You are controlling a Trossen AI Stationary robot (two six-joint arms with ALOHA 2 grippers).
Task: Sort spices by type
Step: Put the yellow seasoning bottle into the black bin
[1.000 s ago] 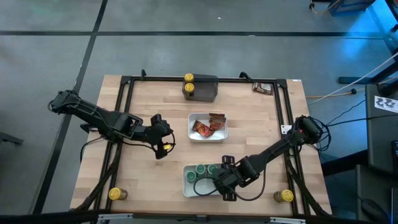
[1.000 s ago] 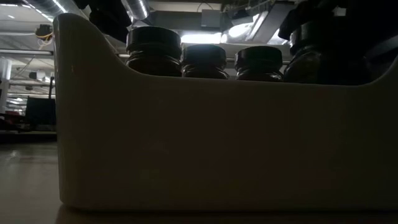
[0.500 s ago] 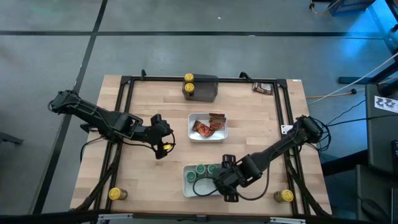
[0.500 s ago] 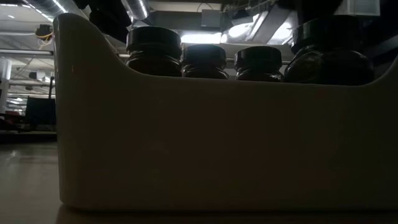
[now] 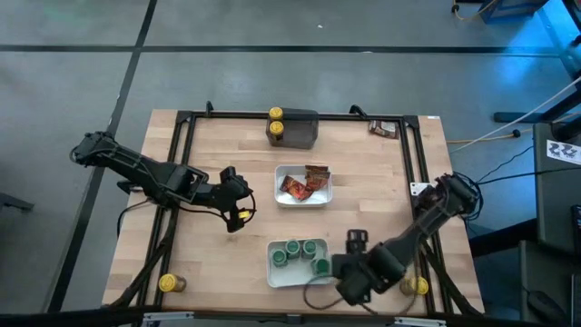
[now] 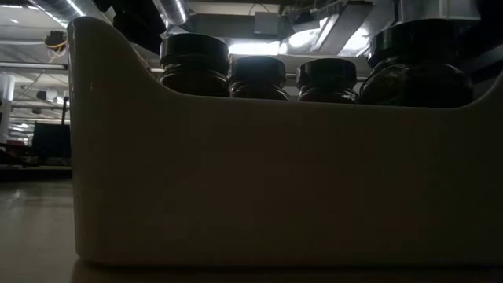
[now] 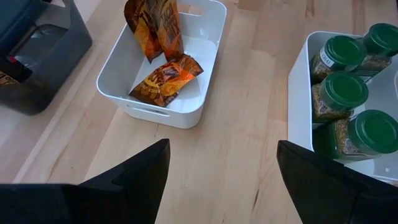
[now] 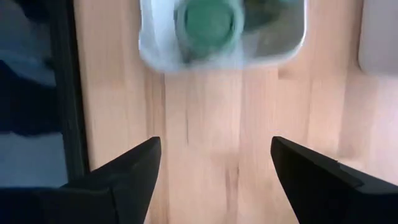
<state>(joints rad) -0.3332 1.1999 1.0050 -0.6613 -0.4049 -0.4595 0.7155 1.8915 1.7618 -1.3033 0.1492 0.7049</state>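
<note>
Several green-lidded jars [image 5: 293, 247] stand in a white tray [image 5: 272, 272] near the table's front edge; the low view shows their tops [image 6: 259, 75] above its wall. My right gripper [image 5: 343, 270] is open and empty just right of that tray; its wrist view [image 8: 214, 146] looks at one green lid [image 8: 208, 22]. My left gripper [image 5: 238, 207] is open and empty above the bare table, left of centre [image 7: 222, 149]. Orange-brown sachets [image 7: 165, 78] lie in a second white tray [image 5: 304, 198]. Yellow-lidded jars stand at the front left [image 5: 167, 283], the front right [image 5: 418, 285] and in the dark bin [image 5: 275, 115].
The dark grey bin [image 5: 295, 132] stands at the far edge. One more sachet [image 5: 383, 128] lies at the far right. A black frame [image 5: 186, 163] runs around the tabletop. Bare wood lies between the two trays and left of them.
My right gripper has drawn back from over the right end of the jar tray toward the table's right edge. The green-lidded jar it hovered over now stands alone in the tray's right end.
</note>
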